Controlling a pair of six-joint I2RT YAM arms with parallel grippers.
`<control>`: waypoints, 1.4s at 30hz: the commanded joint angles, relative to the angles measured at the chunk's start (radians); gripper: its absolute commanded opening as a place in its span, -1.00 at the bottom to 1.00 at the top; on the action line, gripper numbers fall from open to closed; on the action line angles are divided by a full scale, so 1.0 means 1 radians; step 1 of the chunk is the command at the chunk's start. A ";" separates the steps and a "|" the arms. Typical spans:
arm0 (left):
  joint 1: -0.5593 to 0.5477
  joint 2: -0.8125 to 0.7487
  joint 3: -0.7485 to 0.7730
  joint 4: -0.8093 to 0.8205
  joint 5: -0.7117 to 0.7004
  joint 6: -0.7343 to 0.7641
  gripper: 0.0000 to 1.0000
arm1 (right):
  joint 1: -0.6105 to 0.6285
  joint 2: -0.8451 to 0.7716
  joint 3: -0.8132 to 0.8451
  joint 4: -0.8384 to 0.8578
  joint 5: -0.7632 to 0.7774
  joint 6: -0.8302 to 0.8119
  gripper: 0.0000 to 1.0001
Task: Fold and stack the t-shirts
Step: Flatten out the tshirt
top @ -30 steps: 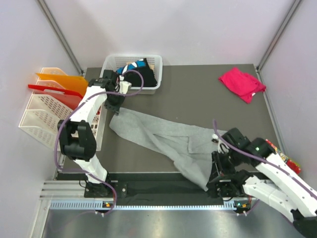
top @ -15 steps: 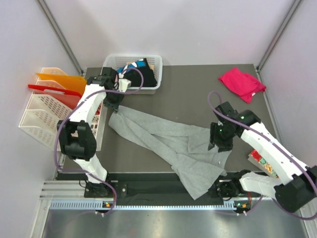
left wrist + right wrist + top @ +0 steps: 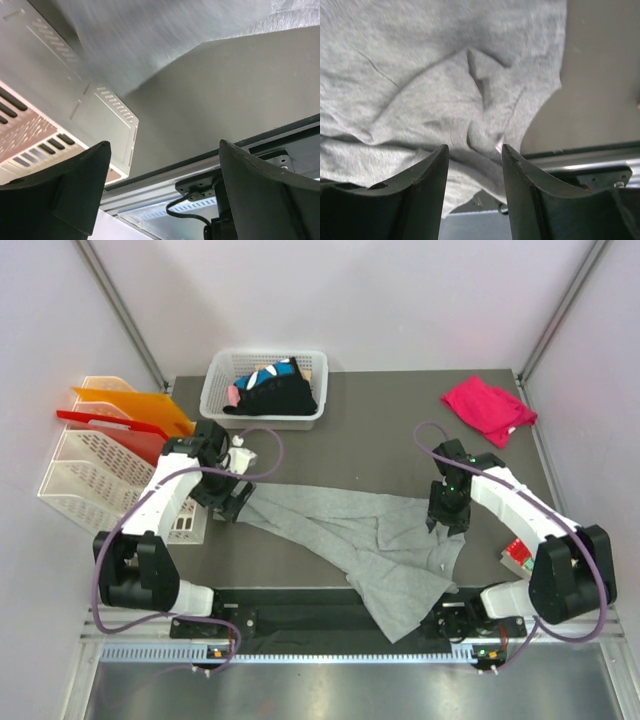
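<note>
The large light grey t-shirt (image 3: 345, 530) lies crumpled across the middle of the table, one end hanging over the front edge. My left gripper (image 3: 234, 504) stands wide open at its left end, holding nothing. In the left wrist view the gripper (image 3: 164, 145) has the table's front edge between its fingers, with blurred grey t-shirt (image 3: 165, 35) above. My right gripper (image 3: 446, 520) hovers open over the shirt's right edge; its wrist view shows the gripper (image 3: 474, 147) above wrinkled grey t-shirt (image 3: 430, 95). The pink t-shirt (image 3: 488, 408) lies at the back right. Black t-shirts (image 3: 278, 396) fill the basket.
A white basket (image 3: 222, 370) stands at the back. White file racks (image 3: 85, 475) with orange and red dividers stand at the left edge, close to my left arm. A red snack packet (image 3: 518, 553) lies at the right edge by my right arm.
My left gripper has let go of the grey shirt, opened and moved from beside the basket toward the near left. My right arm has swung from the front edge back over the shirt's right side.
</note>
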 commanded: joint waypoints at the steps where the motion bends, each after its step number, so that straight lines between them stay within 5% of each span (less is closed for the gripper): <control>1: 0.006 -0.025 0.045 0.028 -0.015 0.010 0.91 | -0.014 0.060 0.042 0.118 -0.008 -0.039 -0.09; 9: 0.006 0.148 0.246 0.061 0.021 -0.027 0.79 | -0.019 0.157 0.007 0.220 -0.024 -0.056 -0.19; 29: 0.006 0.441 0.339 0.219 -0.003 -0.076 0.67 | -0.022 0.252 -0.024 0.294 -0.037 -0.085 -0.34; 34: 0.006 0.471 0.304 0.278 -0.066 -0.073 0.67 | -0.023 0.253 -0.022 0.299 -0.047 -0.083 -0.56; 42: 0.012 0.501 0.202 0.369 -0.115 -0.076 0.65 | -0.023 0.238 -0.033 0.299 -0.073 -0.082 -0.59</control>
